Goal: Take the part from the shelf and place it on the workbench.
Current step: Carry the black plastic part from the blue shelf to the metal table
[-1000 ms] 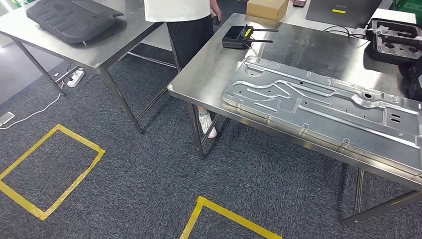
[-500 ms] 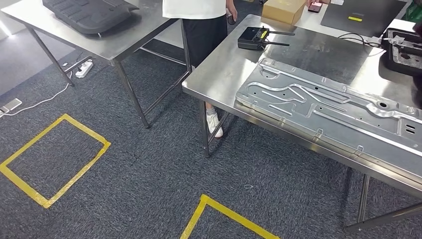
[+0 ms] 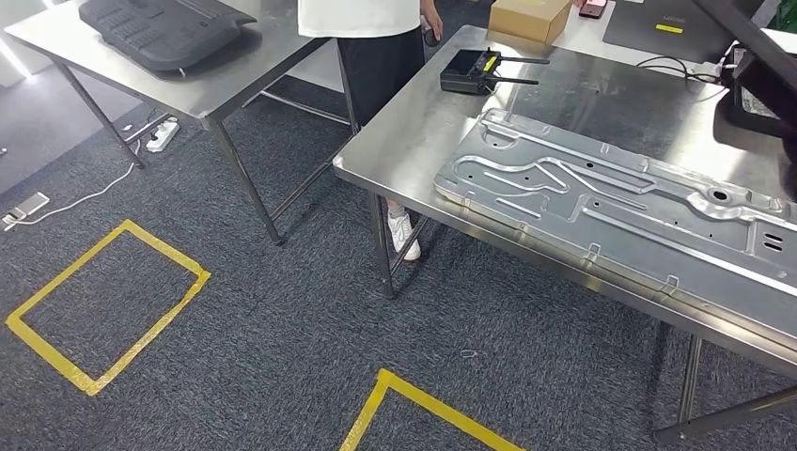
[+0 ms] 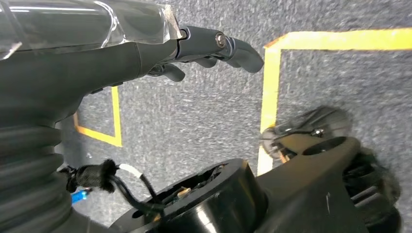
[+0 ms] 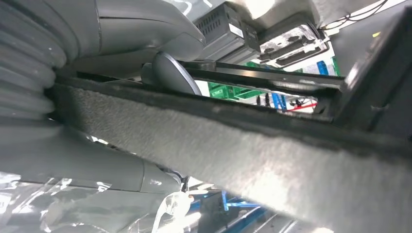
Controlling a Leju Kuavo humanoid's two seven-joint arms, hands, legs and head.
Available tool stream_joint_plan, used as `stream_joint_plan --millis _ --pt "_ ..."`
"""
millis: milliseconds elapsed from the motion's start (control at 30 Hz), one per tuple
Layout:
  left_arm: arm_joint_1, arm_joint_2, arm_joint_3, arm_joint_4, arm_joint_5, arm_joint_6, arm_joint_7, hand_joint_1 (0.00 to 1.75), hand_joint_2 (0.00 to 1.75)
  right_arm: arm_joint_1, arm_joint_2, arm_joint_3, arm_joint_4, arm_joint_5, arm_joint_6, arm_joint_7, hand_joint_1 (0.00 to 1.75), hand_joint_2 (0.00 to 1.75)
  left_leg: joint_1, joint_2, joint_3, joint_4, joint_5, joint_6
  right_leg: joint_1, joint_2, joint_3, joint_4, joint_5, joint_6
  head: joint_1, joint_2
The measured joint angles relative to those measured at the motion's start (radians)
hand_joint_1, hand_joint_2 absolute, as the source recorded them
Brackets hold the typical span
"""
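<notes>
- Far left of my head view, a white cable (image 3: 70,199) trails over the grey carpet (image 3: 282,329), and yellow tape (image 3: 103,305) marks out a square on it
- Above that stands a steel table (image 3: 216,80) with a dark moulded panel (image 3: 160,21) lying on it
- My left hand (image 4: 209,48) hangs over the carpet beside a yellow tape corner, fingers loosely curled and apart, holding nothing
- A person (image 3: 371,42) in a white top and dark trousers stands between the two tables
- The workbench (image 3: 414,122) bears a large pressed metal sheet (image 3: 611,202), a black box with antennas (image 3: 470,70) and a cardboard box (image 3: 531,17) at its far edge
- At the far right, the part (image 5: 233,160), a dark felt-edged panel, is up off the bench, its edge poking in at the top right corner
- My right hand (image 5: 145,63) grips that panel along its fuzzy edge, thumb (image 5: 175,73) pressed on one face
</notes>
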Motion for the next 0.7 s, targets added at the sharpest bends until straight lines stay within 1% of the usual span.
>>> stream_joint_plan --millis 67,100,133,167,200,233,267,300,333,400,433,467,500,533,567,600,633,667,700 --pt "-0.009 0.000 0.001 0.000 0.003 -0.001 -0.002 0.00 1.75 -0.002 -0.005 0.005 -0.002 0.002 -0.001 0.000 1.75 1.75 0.003 0.000 -0.075 0.154 -0.062 -0.008 0.001 -0.003 0.000 0.000 -0.001 -0.005 0.000 0.000" --pt "-0.014 0.000 0.001 0.000 0.004 -0.002 -0.002 0.00 1.75 -0.003 -0.006 0.008 -0.003 0.003 -0.002 0.000 1.75 1.75 0.003 0.000 -0.103 0.208 -0.075 -0.008 0.002 -0.003 0.001 0.000 -0.002 -0.006 0.000 0.000" --pt "-0.017 0.000 0.001 0.000 0.004 -0.003 -0.002 0.00 1.75 -0.004 -0.006 0.012 -0.004 0.004 -0.002 0.000 1.75 1.75 0.003 0.000 -0.114 0.226 -0.070 -0.007 0.002 -0.003 0.003 0.000 -0.004 -0.007 0.000 0.000" --pt "-0.017 0.000 0.001 0.000 0.004 -0.003 -0.002 0.00 1.75 -0.004 -0.006 0.016 -0.004 0.004 -0.002 0.000 1.75 1.75 0.003 0.000 -0.104 0.199 -0.044 -0.003 0.003 -0.002 0.005 0.000 -0.005 -0.007 0.000 0.000" --pt "-0.015 0.000 0.001 0.000 0.003 -0.003 -0.001 0.00 1.75 -0.005 -0.007 0.020 -0.004 0.004 -0.002 0.000 1.75 1.75 0.002 0.000 -0.077 0.133 -0.005 0.003 0.004 -0.001 0.008 0.000 -0.006 -0.008 0.000 0.000" --pt "-0.011 0.000 0.001 0.000 0.003 -0.003 0.000 0.00 1.75 -0.007 -0.008 0.022 -0.004 0.004 -0.002 0.000 1.75 1.75 0.000 -0.001 -0.043 0.050 0.035 0.011 0.004 0.000 0.009 0.000 -0.007 -0.007 0.000 0.000" --pt "-0.007 0.000 0.000 0.000 0.002 -0.004 0.000 0.00 1.75 -0.008 -0.009 0.023 -0.004 0.004 -0.002 0.000 1.75 1.75 -0.002 -0.002 -0.013 -0.024 0.064 0.018 0.006 0.001 0.008 0.000 -0.008 -0.006 0.000 0.000" --pt "-0.003 0.000 0.000 0.000 0.002 -0.004 0.000 0.00 1.75 -0.009 -0.010 0.024 -0.004 0.004 -0.002 0.000 1.75 1.75 -0.005 -0.002 0.006 -0.074 0.079 0.023 0.007 0.003 0.006 0.000 -0.008 -0.004 0.000 0.000" --pt "0.000 0.000 0.000 0.000 0.002 -0.004 0.000 0.00 1.75 -0.010 -0.011 0.026 -0.004 0.004 -0.002 0.000 1.75 1.75 -0.007 -0.003 0.015 -0.098 0.082 0.026 0.008 0.003 0.004 0.000 -0.008 0.000 0.000 0.000" --pt "0.002 0.000 0.000 0.000 0.002 -0.005 0.000 0.00 1.75 -0.011 -0.013 0.030 -0.004 0.004 -0.002 0.001 1.75 1.75 -0.008 -0.003 0.019 -0.109 0.081 0.029 0.006 0.003 0.004 -0.002 -0.009 0.012 0.000 0.000" --pt "0.002 -0.001 0.000 0.000 0.003 -0.005 0.000 0.00 1.75 -0.011 -0.014 0.033 -0.004 0.005 -0.002 0.001 1.75 1.75 -0.008 -0.003 0.023 -0.115 0.083 0.032 0.004 0.002 0.003 0.002 -0.014 0.017 0.000 0.000" --pt "0.001 -0.001 0.000 0.000 0.003 -0.005 0.000 0.00 1.75 -0.013 -0.015 0.035 -0.004 0.005 -0.002 0.001 1.75 1.75 -0.006 -0.003 0.028 -0.122 0.086 0.035 0.003 0.001 -0.005 0.023 -0.028 0.021 0.001 0.000" --pt "0.001 -0.001 0.000 0.000 0.003 -0.006 0.000 0.00 1.75 -0.014 -0.017 0.037 -0.004 0.006 -0.002 0.000 1.75 1.75 -0.004 -0.003 0.033 -0.128 0.089 0.038 0.004 0.001 -0.023 0.066 -0.053 0.023 0.001 0.000" --pt "0.001 -0.002 0.000 0.000 0.003 -0.006 0.000 0.00 1.75 -0.016 -0.018 0.039 -0.004 0.007 -0.001 0.000 1.75 1.75 -0.004 -0.003 0.035 -0.129 0.089 0.040 0.004 0.001 -0.053 0.131 -0.085 0.024 0.002 0.000" --pt "0.001 -0.002 0.000 0.000 0.003 -0.006 0.000 0.00 1.75 -0.017 -0.019 0.041 -0.004 0.008 0.000 0.000 1.75 1.75 -0.004 -0.003 0.035 -0.129 0.088 0.043 0.005 0.002 -0.089 0.206 -0.116 0.027 0.002 0.000" --pt "0.002 -0.002 0.000 0.000 0.003 -0.006 0.001 0.00 1.75 -0.018 -0.019 0.045 -0.004 0.010 0.002 0.000 1.75 1.75 -0.005 -0.003 0.037 -0.129 0.087 0.044 0.006 0.002 -0.121 0.267 -0.136 0.029 0.002 0.000" --pt "0.002 -0.002 0.000 0.000 0.003 -0.006 0.001 0.00 1.75 -0.019 -0.019 0.049 -0.004 0.012 0.004 0.000 1.75 1.75 -0.004 -0.003 0.039 -0.128 0.085 0.044 0.006 0.002 -0.139 0.296 -0.136 0.033 0.002 0.000" --pt "0.002 -0.002 0.000 0.000 0.003 -0.006 0.001 0.00 1.75 -0.021 -0.019 0.053 -0.004 0.015 0.006 0.000 1.75 1.75 -0.004 -0.003 0.042 -0.128 0.083 0.044 0.004 0.001 -0.137 0.285 -0.117 0.035 0.002 0.000" --pt "0.002 -0.002 0.000 0.000 0.003 -0.006 0.001 0.00 1.75 -0.024 -0.019 0.056 -0.004 0.018 0.008 0.001 1.75 1.75 -0.002 -0.004 0.047 -0.127 0.079 0.041 0.003 0.001 -0.114 0.231 -0.081 0.038 0.002 0.000"
